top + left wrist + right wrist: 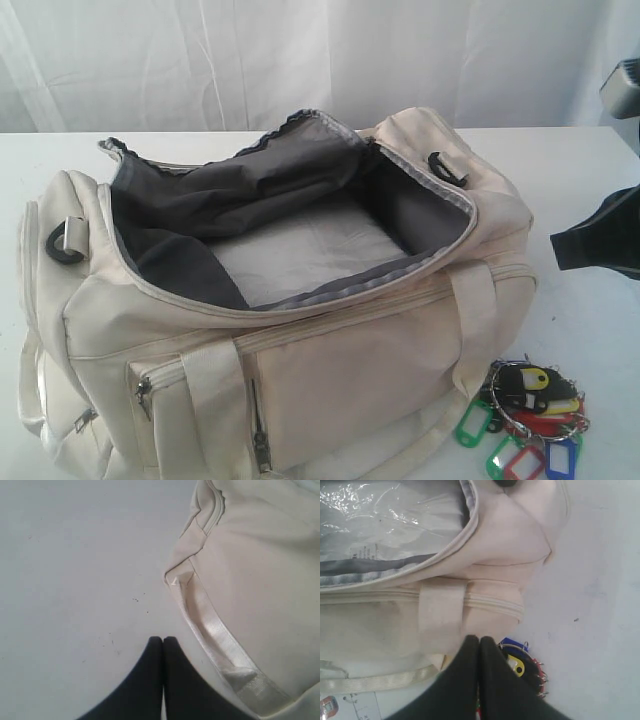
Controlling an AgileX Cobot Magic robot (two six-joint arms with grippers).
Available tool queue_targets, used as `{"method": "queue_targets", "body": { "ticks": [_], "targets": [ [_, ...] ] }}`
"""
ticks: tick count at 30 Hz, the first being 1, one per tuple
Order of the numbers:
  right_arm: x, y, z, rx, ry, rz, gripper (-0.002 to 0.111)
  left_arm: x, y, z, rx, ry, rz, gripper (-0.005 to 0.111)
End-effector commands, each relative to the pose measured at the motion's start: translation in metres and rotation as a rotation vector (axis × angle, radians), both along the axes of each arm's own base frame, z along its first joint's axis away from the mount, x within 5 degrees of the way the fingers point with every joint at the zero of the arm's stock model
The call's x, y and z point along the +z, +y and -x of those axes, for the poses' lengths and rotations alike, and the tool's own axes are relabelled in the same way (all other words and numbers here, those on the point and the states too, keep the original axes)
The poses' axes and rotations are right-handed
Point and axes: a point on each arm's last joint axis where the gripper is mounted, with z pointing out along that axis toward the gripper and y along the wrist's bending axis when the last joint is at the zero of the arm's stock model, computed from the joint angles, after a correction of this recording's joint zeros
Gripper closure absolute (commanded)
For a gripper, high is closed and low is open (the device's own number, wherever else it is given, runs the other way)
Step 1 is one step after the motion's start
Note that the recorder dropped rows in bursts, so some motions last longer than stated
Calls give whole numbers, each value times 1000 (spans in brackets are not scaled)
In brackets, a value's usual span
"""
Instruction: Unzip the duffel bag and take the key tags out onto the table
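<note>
The cream-white duffel bag (330, 340) lies unzipped in the middle of the table (590, 330), its grey lining showing. The key tags (530, 415), yellow, red, green, blue and black, rest on the table by the bag's front right corner. My right gripper (479, 639) is shut and empty, hovering above the key tags (520, 662) beside the bag (495, 545); in the exterior view the right gripper (562, 243) enters from the right edge. My left gripper (163, 640) is nearly shut, over bare table (75, 580) next to the bag's end (260, 580). The exterior view does not show it.
A clear plastic sheet (380, 520) lines the bag's bottom (300, 250). A webbing handle (215, 630) trails on the table. White curtain hangs behind; my right gripper is at the far right. A printed label (330, 705) lies near the bag.
</note>
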Motion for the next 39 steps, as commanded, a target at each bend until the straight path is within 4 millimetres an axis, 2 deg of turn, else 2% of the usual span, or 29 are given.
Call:
{"method": "queue_targets", "body": {
  "ticks": [1,6,10,12,17,23,25,27,31,34,36,39],
  "targets": [
    [3,0,4,5,-25,2,108,0,0,0,-5,-8,0,107],
    [14,-3,15,4,-77,-23,108,0,0,0,-5,-8,0,107],
    [31,-9,37,2,-180,-61,108,0,0,0,-5,-8,0,107],
    [43,-15,54,0,-259,-78,108,0,0,0,-5,-8,0,107],
    [71,-35,120,-33,-540,-153,108,0,0,0,-5,-8,0,107],
    [80,-51,185,-33,-795,-231,108,0,0,0,-3,-8,0,107],
    [75,-51,190,-33,-819,-273,108,0,0,0,-3,-8,0,107],
    [62,-49,181,-52,-802,-292,108,0,0,0,-3,-8,0,107],
    [24,-51,163,-106,-781,-200,108,0,0,0,-3,-8,0,107],
    [-7,-54,159,-113,-751,-123,108,0,0,0,-3,-8,0,107],
    [-30,-53,156,-112,-711,-106,108,0,0,0,-3,-8,0,107],
    [-54,-53,145,-146,-731,-121,108,0,0,0,-3,-8,0,107]
  ]
}}
